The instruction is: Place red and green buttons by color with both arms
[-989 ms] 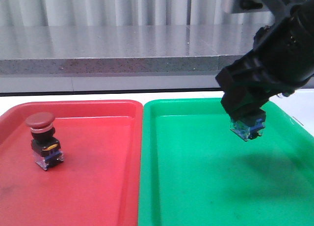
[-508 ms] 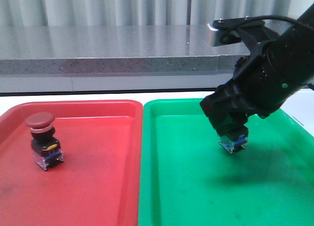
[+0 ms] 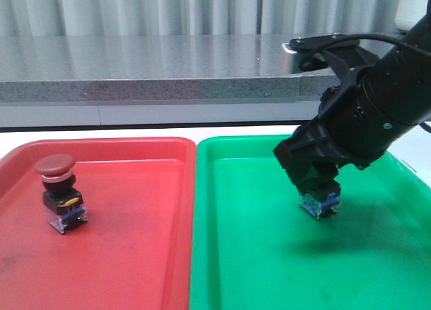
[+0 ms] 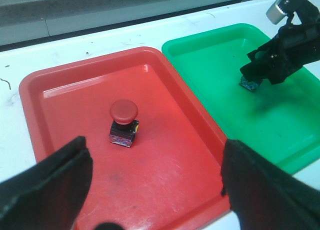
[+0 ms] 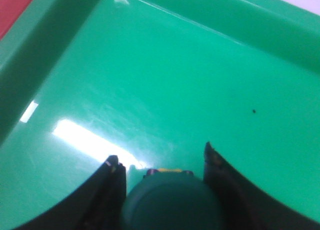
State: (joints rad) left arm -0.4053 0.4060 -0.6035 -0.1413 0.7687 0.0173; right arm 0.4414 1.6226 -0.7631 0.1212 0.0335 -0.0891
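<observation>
The dark pincer (image 5: 162,162) is letting go of a round green-capped push-button (image 5: 170,202) between its two fingers, a sliver of yellow showing beyond the cap. Below spreads the glossy green plastic tray (image 5: 200,80), with a red corner (image 5: 15,5) beside its rim.

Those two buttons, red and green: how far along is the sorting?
The red button already stands upright in the red tray, and the left gripper is open and holds nothing. The right gripper is opening around the green button, which rests in the green tray. What remains is letting go.
</observation>
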